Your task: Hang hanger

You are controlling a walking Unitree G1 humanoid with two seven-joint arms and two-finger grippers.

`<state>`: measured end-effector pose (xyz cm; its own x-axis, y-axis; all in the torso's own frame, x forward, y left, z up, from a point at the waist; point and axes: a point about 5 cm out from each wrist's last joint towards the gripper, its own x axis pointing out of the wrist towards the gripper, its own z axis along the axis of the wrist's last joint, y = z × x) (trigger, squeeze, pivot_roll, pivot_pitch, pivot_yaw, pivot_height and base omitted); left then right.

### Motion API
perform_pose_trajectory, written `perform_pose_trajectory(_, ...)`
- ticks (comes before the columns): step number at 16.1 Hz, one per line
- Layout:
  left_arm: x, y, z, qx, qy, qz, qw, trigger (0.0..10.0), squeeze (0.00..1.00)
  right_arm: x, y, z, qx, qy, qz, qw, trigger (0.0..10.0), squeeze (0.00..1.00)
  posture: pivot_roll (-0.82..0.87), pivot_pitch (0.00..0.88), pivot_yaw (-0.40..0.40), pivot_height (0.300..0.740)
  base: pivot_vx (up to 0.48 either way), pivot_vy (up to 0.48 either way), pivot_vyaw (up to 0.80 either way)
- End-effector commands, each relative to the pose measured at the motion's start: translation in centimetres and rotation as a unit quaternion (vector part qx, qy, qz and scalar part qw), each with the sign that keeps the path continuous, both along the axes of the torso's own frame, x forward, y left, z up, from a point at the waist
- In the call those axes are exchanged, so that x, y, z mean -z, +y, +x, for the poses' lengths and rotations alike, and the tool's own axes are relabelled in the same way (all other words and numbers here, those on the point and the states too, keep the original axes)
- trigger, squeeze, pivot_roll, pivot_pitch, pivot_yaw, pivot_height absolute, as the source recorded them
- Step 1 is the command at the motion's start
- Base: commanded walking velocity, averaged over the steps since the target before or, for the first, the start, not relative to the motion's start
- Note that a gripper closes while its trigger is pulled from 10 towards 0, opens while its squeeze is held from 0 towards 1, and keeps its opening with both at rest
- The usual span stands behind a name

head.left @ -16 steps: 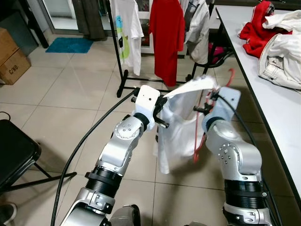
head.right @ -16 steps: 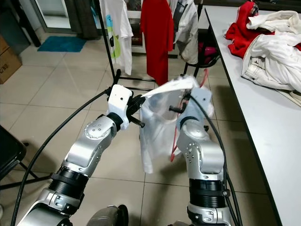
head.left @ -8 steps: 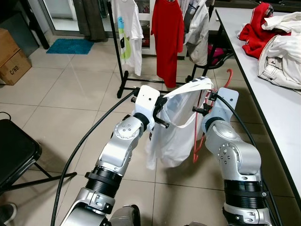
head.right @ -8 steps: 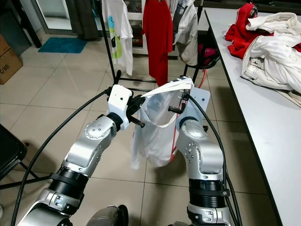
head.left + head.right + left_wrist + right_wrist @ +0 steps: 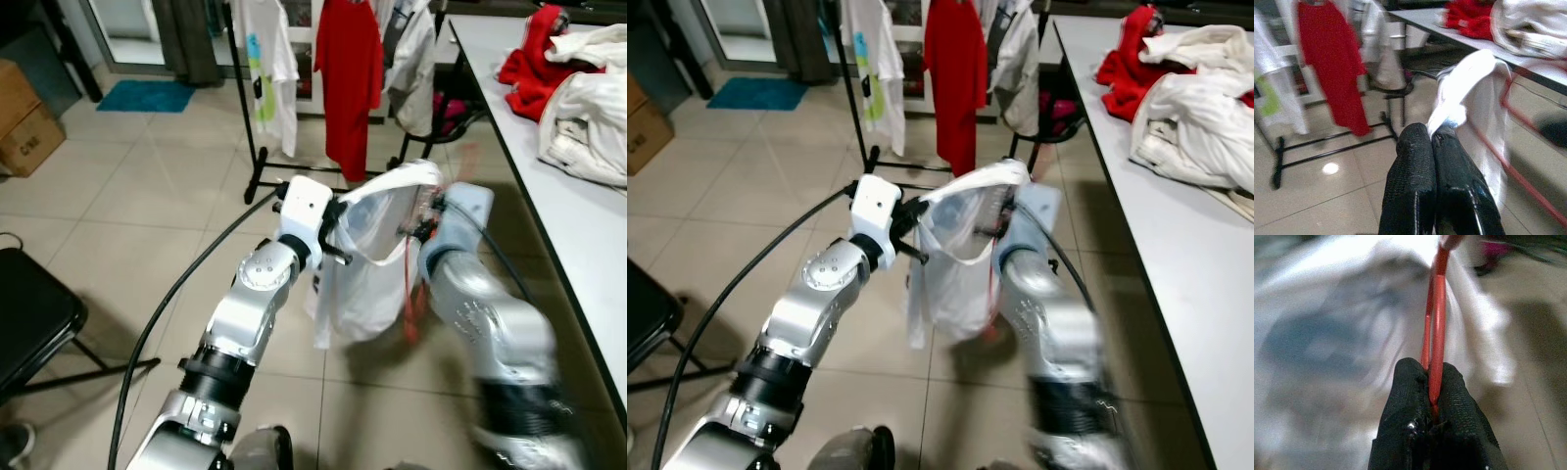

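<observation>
White cloth, a thin garment [image 5: 367, 259], hangs in the air between the robot's two raised arms, above the tiled floor [image 5: 137, 186]. The left gripper [image 5: 1431, 134] has its jaws pressed together on a bunched edge of the garment, as the left wrist view shows, with the fabric rising from between the black fingers [image 5: 1413, 161]. The right gripper [image 5: 1431, 377] has its jaws clamped on the thin bar of a red hanger [image 5: 1437, 323]; the bar runs up out of the grip with the white cloth draped close behind it. In the head views the hanger [image 5: 411, 294] shows as a red line along the garment's right side, just in front of the right arm, which is blurred. The garment's neck opening is stretched between the two grippers and the rest falls loosely below them.

Beyond the arms stands a black clothes rack [image 5: 257, 166] carrying a red shirt [image 5: 345, 69] and a white printed shirt [image 5: 269, 64]. To the right runs a grey desk [image 5: 578, 225] with red [image 5: 534, 69] and white clothes [image 5: 588, 122] heaped on it. A black chair [image 5: 34, 323] stands at the left, and a cardboard box [image 5: 24, 113] and a blue mat [image 5: 147, 95] lie farther off.
</observation>
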<state>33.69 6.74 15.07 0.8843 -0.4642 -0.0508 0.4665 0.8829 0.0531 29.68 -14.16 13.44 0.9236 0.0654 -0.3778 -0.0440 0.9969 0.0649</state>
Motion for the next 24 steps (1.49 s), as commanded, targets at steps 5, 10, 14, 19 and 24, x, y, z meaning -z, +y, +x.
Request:
perform_pose_trajectory(5, -1.2, 2.0, 0.9, -0.044, -0.023, -0.009, 0.999, 0.0, 0.00, 0.5, 0.4, -0.7, -0.054, 0.017, 0.006, 0.998, 10.0, 0.00, 0.02, 0.063, 0.013, 0.740, 0.000, 0.000, 0.00)
perform_pose_trajectory(10, -0.7, 1.5, 0.4, -0.032, -0.017, -0.002, 0.999, 0.0, 0.00, 0.0, -2.1, 0.2, 0.147, 0.001, 0.051, 0.988, 10.0, 0.00, 0.03, 0.064, 0.009, 0.740, 0.000, 0.000, 0.00)
perform_pose_trajectory(14, -0.1, 0.0, -0.4, -0.001, -0.004, -0.002, 1.000, 0.0, 0.00, -1.0, -1.8, 1.2, 0.179, -0.028, 0.077, 0.980, 10.0, 0.00, 0.03, 0.067, 0.011, 0.740, 0.000, 0.000, 0.00)
perform_pose_trajectory(19, 0.5, -1.5, -0.7, 0.019, 0.009, 0.009, 1.000, 0.0, 0.00, -3.0, 0.9, 2.4, 0.098, -0.073, 0.064, 0.990, 10.0, 0.00, 0.02, 0.071, 0.013, 0.740, 0.000, 0.000, 0.00)
perform_pose_trajectory(24, 0.7, -1.0, -0.5, 0.014, 0.021, 0.003, 1.000, 10.0, 0.45, -4.7, 1.9, 2.6, 0.045, -0.135, 0.074, 0.987, 10.0, 0.00, 0.03, 0.072, 0.012, 0.740, 0.000, 0.000, 0.00)
